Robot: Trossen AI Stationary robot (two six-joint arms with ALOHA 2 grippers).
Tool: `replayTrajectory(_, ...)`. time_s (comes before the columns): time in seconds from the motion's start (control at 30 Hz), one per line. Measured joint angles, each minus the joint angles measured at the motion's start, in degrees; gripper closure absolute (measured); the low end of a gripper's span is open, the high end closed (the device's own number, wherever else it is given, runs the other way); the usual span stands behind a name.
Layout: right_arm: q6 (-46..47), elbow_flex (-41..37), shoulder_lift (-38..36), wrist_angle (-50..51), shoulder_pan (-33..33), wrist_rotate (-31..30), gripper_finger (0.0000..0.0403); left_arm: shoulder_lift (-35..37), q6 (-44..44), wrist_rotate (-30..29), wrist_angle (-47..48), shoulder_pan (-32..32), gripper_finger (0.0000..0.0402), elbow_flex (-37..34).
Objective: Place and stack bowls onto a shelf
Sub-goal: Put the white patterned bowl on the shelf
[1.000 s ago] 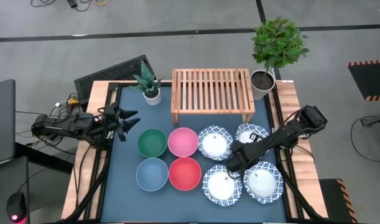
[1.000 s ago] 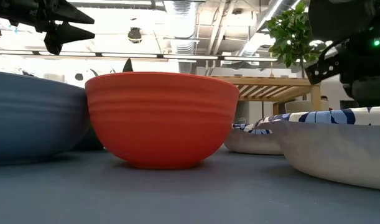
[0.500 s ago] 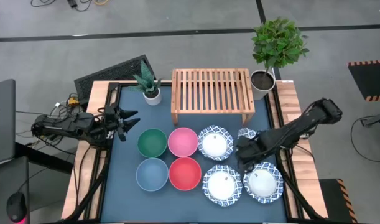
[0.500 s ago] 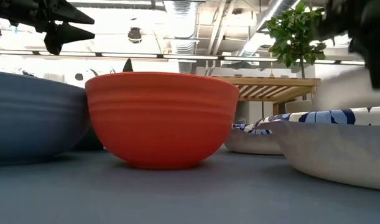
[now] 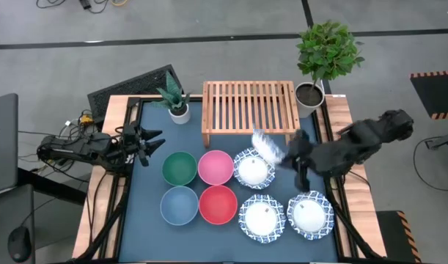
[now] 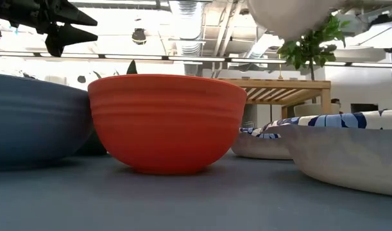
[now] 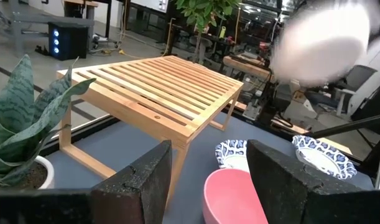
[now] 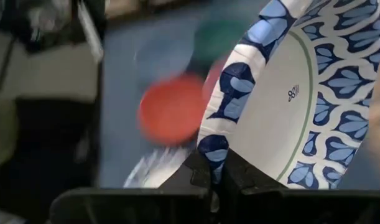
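Observation:
My right gripper (image 5: 286, 155) is shut on a white bowl with a blue-patterned rim (image 5: 265, 144), held in the air in front of the light-wood shelf (image 5: 249, 108). The low view shows that bowl's underside (image 6: 289, 16) high above the table. Three more patterned bowls (image 5: 253, 169) (image 5: 262, 218) (image 5: 309, 214) rest on their bases on the table, beside the green (image 5: 180, 168), pink (image 5: 215, 166), light blue (image 5: 179, 204) and red (image 5: 218, 204) bowls. My left gripper (image 5: 147, 143) waits open at the table's left edge. My right gripper pinches the patterned bowl's rim (image 8: 216, 149), one finger inside the bowl and one outside. The bowl is lifted clear of the table and tipped up on edge, its white inside (image 8: 273, 124) turned sideways.
A small potted plant (image 5: 174, 99) stands at the shelf's left end and a larger leafy plant (image 5: 322, 59) at its right end. The shelf's slatted top (image 7: 158, 93) carries nothing. Wooden rails edge the blue table (image 5: 154, 227).
My right gripper moved from between the near patterned bowls toward the far right one, took hold of its rim, and lifted it up and toward the shelf. That bowl left the table and tipped on edge. The left arm kept still.

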State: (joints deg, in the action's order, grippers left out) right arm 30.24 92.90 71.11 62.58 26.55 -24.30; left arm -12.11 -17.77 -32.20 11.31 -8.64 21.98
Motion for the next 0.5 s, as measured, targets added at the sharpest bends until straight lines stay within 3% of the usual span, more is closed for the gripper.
replayTrajectory(0.1, -8.84, 4.71, 0.28, 0.21, -1.93, -10.42, 0.0377, -0.01, -0.01, -0.01, 0.06, 0.00, 0.0209, 0.00)
replayTrajectory(0.23, -22.10, 6.41, 1.42, -1.74, -7.55, -16.60, 0.0378, -0.01, -0.01, 0.01, 0.26, 0.00, 0.0209, 0.00)
replayTrajectory(0.5, -47.19, 6.35, 10.28, -9.83, -20.12, -13.36, 0.0378, -0.01, -0.03, -0.12, 1.72, 0.00, 0.0209, 0.00)
